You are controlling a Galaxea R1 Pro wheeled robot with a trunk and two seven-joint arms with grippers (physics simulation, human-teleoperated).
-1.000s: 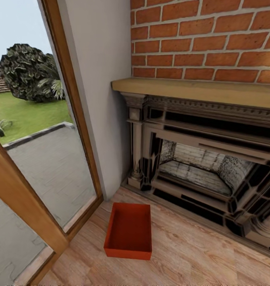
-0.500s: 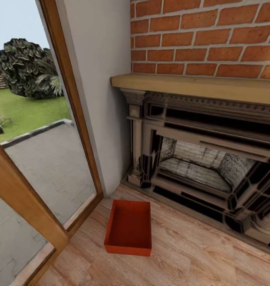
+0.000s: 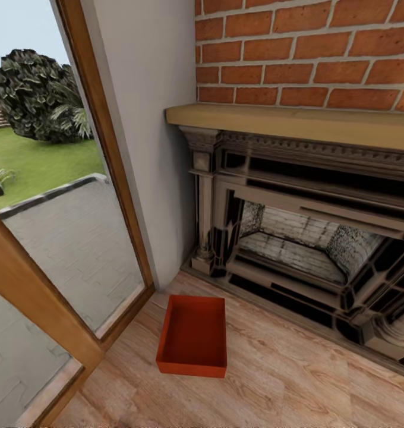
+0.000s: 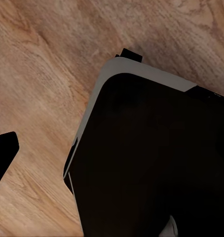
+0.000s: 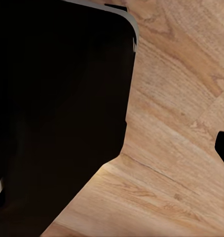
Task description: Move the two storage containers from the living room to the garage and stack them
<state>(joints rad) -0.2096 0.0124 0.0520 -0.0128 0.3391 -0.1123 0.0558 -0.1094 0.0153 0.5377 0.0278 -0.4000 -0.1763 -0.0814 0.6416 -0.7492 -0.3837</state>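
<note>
One orange-red rectangular open bin (image 3: 193, 344) is sitting low centre on the light wood plank floor (image 3: 297, 380), long axis pointing toward the ornate dark fireplace (image 3: 309, 238), and I cannot tell either pincer's state or which is nearer.

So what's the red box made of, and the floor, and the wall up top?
The red box looks like smooth plastic: thin walls, one flat orange-red colour, though it's only a guess. The floor looks like light wood planks, with grain lines and knots. The wall up top is red brick, with pale mortar lines between blocks.
</note>
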